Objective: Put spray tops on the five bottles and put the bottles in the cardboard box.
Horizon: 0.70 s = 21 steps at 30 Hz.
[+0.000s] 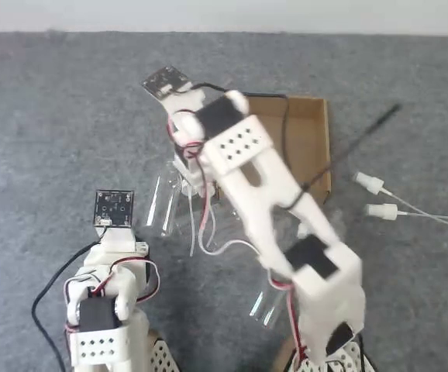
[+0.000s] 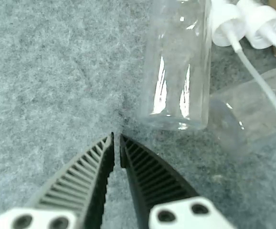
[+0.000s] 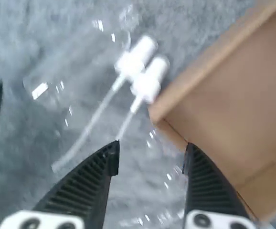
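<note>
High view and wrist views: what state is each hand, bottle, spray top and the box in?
Left hand: shut, empty.
Right hand: open, empty.
Cardboard box: open-topped, visible part holds nothing.
Clear bottle: lying on its side.
Spray tops: at least four loose, on no bottle.

L arm (image 1: 104, 318) sits folded close to its base at the lower left of the high view, wrist pointing fwd & down. L gripper (image 2: 116, 138): dark ribbed fingers nearly tip to tip, only a sliver between them, nothing held. R arm (image 1: 267, 190) is stretched far out, diag. toward the upper left, wrist tipped down. R gripper (image 3: 150, 152): fingers part open, empty.
</note>
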### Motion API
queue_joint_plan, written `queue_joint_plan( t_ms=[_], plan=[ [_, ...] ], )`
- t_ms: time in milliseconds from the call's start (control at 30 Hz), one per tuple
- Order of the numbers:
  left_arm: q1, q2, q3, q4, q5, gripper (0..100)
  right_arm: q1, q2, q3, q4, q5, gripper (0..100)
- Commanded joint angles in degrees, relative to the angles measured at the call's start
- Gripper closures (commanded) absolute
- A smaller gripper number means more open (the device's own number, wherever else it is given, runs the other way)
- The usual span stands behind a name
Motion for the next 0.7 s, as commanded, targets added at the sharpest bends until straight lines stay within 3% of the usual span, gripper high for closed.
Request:
queue_joint_plan(
  t_ms=[0,133,333,533,667],
  plan=[
    [0.09,-1.05,-0.40,0.26,0.26,99,4.53,-16.84,10.64,2.42,8.35,82.2],
    [0.09,-1.05,-0.40,0.26,0.26,99,11.74,-29.85,21.01,2.42,12.66,82.2],
    [0.09,-1.05,-0.40,0.26,0.26,99,29.23,-45.58,39.38,2.42,29.54,81.8],
    [0.09,-1.05,-0.40,0.26,0.26,99,51.65,-46.99,48.09,-1.45,47.56,81.7],
    [0.09,-1.05,-0.40,0.26,0.26,99,59.65,-46.99,53.01,-5.93,54.59,81.7]
  ],
)
